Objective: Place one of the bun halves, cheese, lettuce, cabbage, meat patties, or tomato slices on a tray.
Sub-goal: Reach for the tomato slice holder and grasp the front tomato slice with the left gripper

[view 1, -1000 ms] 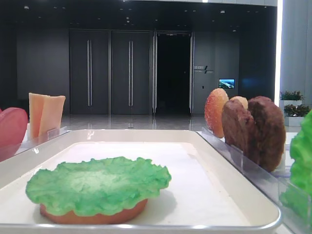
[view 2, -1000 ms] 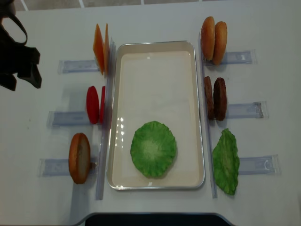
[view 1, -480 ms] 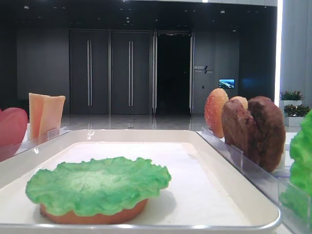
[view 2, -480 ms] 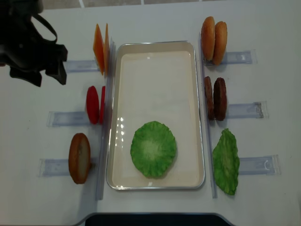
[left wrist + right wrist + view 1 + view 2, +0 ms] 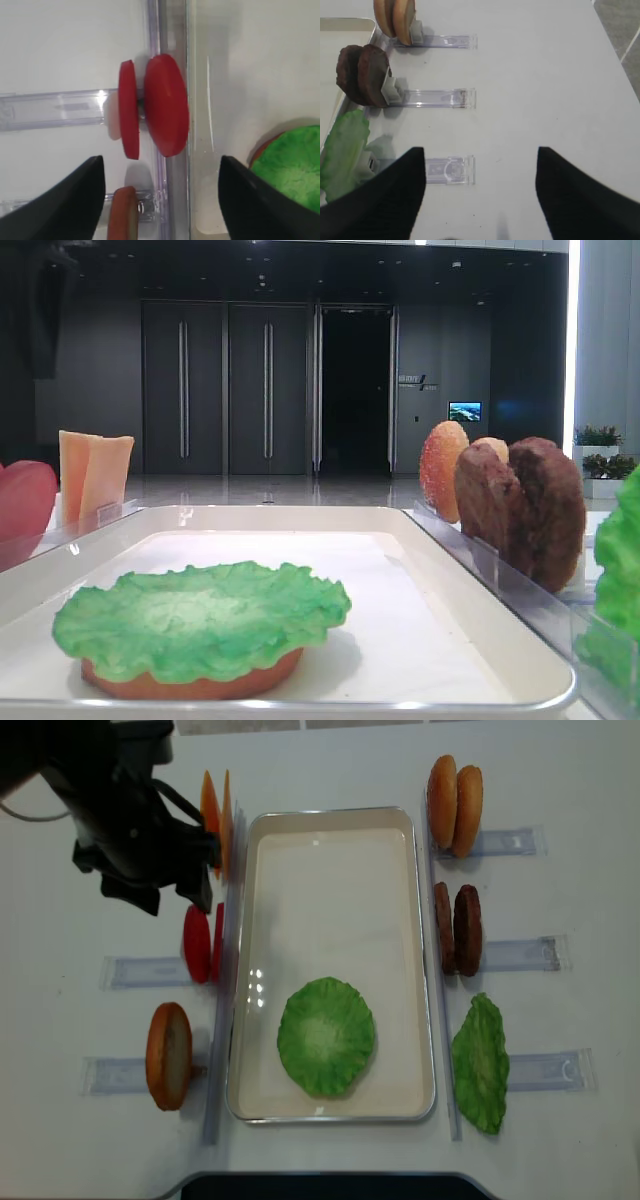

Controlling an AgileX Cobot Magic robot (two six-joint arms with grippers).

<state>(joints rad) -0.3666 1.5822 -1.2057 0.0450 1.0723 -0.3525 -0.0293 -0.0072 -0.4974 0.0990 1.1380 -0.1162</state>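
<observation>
No text, label or number can be read here. The small white sign (image 5: 411, 383) on the dark back wall is too blurred to make out.

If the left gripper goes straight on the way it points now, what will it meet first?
Most likely the tomato slices: they stand on edge in their clear rack, centred between the open left gripper's fingers. Depth is unclear.

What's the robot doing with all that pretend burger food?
It is building a burger on the white tray. A lettuce leaf already lies on a bun half there. The left gripper, jaws open and empty, hovers above the two tomato slices standing in their rack beside the tray. The right gripper is open over bare table.
</observation>
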